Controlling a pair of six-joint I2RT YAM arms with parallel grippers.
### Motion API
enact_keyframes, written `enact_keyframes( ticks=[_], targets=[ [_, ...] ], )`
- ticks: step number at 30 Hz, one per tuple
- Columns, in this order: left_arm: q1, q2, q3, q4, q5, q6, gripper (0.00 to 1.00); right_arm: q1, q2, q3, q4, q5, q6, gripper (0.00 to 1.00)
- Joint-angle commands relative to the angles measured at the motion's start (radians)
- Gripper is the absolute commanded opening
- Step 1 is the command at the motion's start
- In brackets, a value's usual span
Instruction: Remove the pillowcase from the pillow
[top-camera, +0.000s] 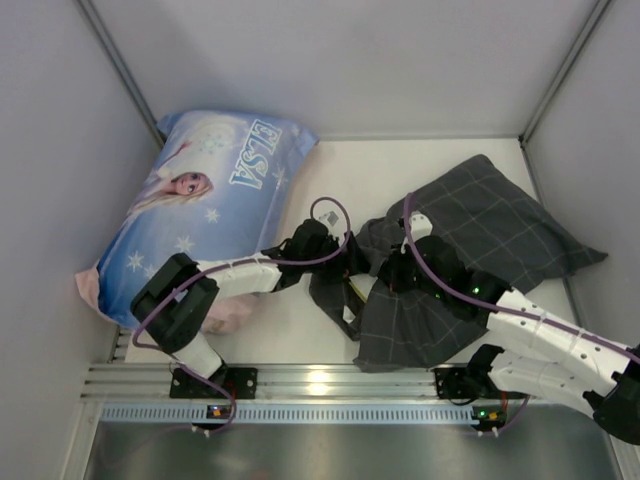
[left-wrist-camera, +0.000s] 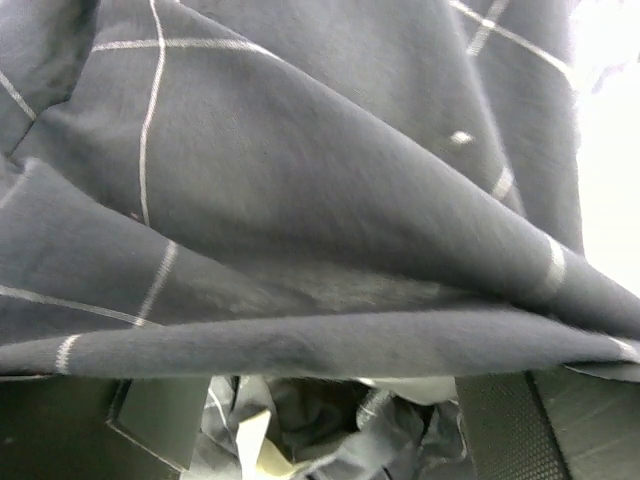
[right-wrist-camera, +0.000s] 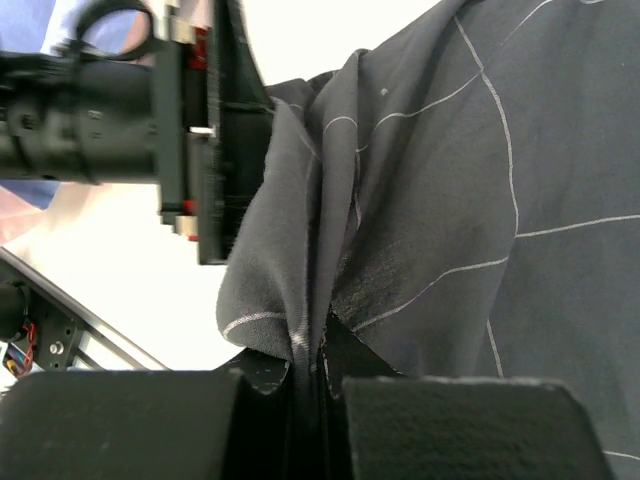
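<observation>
The dark grey checked pillowcase lies crumpled at the centre right of the table. It fills most of the left wrist view and the middle and right of the right wrist view. The white pillow is hidden; only a small pale scrap shows among the folds. My left gripper is at the case's left edge. Its fingers stand apart with bunched cloth between them and a fold draped over them. My right gripper is close beside it and is shut on a fold of the case.
The large blue ELSA pillow lies at the far left against the wall, with something pink under its near end. A metal rail runs along the near edge. Grey walls close in the left, back and right sides.
</observation>
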Motion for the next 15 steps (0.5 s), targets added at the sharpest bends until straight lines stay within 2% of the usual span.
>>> enact_keyframes(
  ticks=[1, 5, 7, 8, 11, 12, 13, 15],
  targets=[
    [-0.004, 0.045, 0.039, 0.042, -0.04, 0.009, 0.91, -0.012, -0.026, 0.009, 0.034, -0.008, 0.008, 0.0],
    [-0.004, 0.094, 0.066, 0.022, -0.063, 0.023, 0.92, -0.012, -0.027, 0.009, 0.033, -0.005, 0.005, 0.0],
    [-0.004, 0.111, 0.085, 0.017, -0.065, 0.032, 0.87, -0.012, -0.021, 0.005, 0.031, -0.004, 0.004, 0.0],
    [-0.004, 0.121, 0.088, 0.014, -0.067, 0.039, 0.71, -0.011, -0.021, 0.005, 0.031, -0.001, 0.002, 0.0],
    [-0.004, 0.106, 0.083, 0.016, -0.067, 0.047, 0.34, -0.012, -0.021, -0.002, 0.031, 0.011, 0.001, 0.0],
    [-0.006, 0.091, 0.074, 0.022, -0.07, 0.046, 0.07, -0.012, -0.019, -0.008, 0.031, 0.019, -0.001, 0.0],
    [-0.006, 0.053, 0.065, 0.02, -0.071, 0.044, 0.0, -0.011, -0.018, -0.011, 0.029, 0.034, -0.001, 0.0],
    [-0.007, -0.003, 0.026, 0.019, -0.073, 0.05, 0.0, -0.012, -0.004, -0.019, 0.031, 0.045, -0.001, 0.0]
  ],
)
